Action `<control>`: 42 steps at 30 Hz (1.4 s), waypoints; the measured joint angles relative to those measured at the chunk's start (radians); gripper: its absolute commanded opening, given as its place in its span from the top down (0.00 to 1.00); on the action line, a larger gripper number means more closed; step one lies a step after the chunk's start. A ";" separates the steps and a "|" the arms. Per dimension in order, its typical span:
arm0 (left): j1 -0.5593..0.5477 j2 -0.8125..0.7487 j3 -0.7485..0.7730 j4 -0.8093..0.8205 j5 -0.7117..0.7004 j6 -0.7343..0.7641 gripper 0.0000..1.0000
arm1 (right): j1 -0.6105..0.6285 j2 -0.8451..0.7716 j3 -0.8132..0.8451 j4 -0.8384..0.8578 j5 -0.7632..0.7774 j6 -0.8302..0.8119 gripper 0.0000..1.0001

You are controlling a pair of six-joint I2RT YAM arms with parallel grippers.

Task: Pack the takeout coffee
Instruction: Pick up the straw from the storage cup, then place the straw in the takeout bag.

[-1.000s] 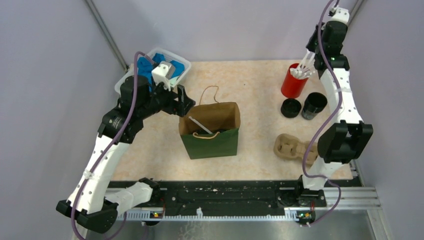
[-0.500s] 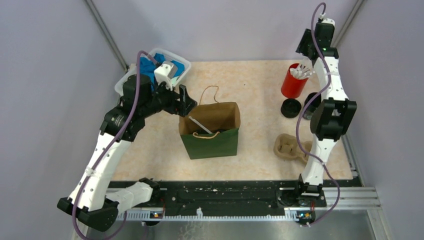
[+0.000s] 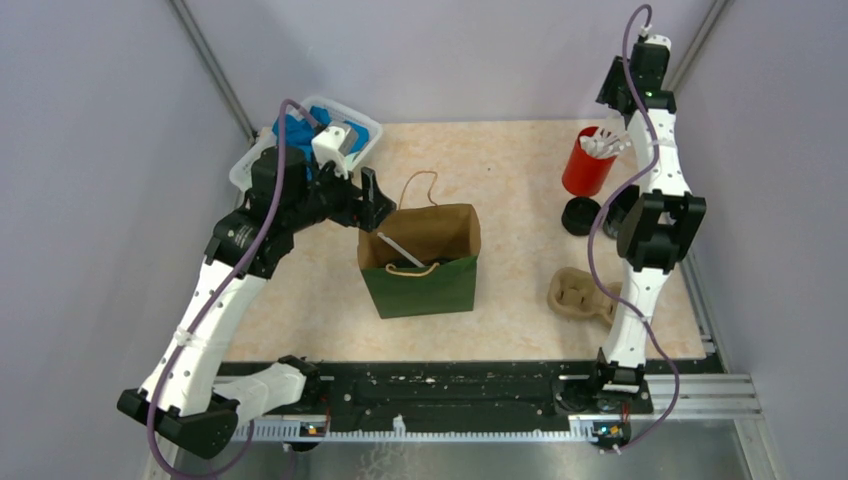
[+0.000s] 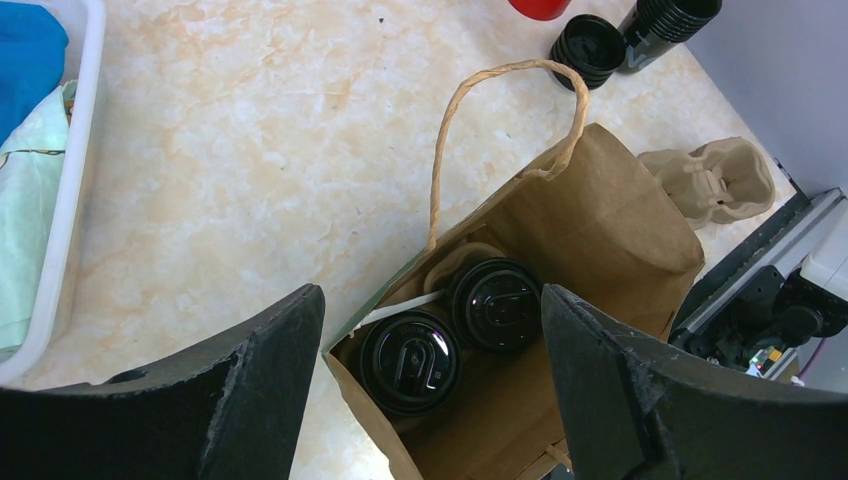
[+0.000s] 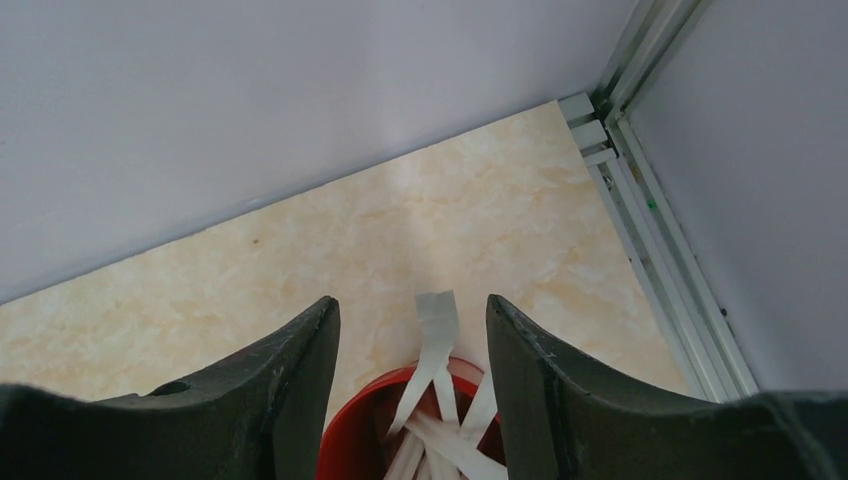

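Gap wide between the fingers (image 4: 250, 400) of left gripper (image 4: 430, 295), nothing gripped; poised above the back left edge of the paper bag (image 4: 610, 220), tilted towards its open mouth. Down on the floor of the bag: takeout coffee (image 4: 410, 362), two lidded black cups side by side, just about touching, a white stick (image 4: 395, 308) leaning beside them. Both upright, long axis vertical, lids pointing up out of the bag toward those fingers. Left arm plainly the nearer. Right gripper (image 5: 410, 300) parted too, clamping nothing visible, well off to the right of the bag and farther back, over the red cup (image 5: 355, 425) of white sticks. Just in front of that cup, well clear of the bag: loose black lid (image 4: 590, 45) lying flat, unlidded black cup (image 4: 665, 18) beside it. Judged: both lidded cups packed; any reach for them straight down.
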 measured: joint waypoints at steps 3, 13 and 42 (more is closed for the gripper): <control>0.000 0.009 0.003 -0.001 -0.001 0.000 0.14 | -0.002 0.023 0.024 -0.003 0.002 -0.007 0.58; 0.000 0.024 0.032 -0.005 -0.017 -0.004 0.14 | -0.002 0.079 0.060 -0.013 0.002 -0.013 0.85; 0.000 -0.161 0.096 -0.081 -0.164 -0.332 0.06 | 0.496 -0.923 -0.436 0.393 -0.813 0.022 1.00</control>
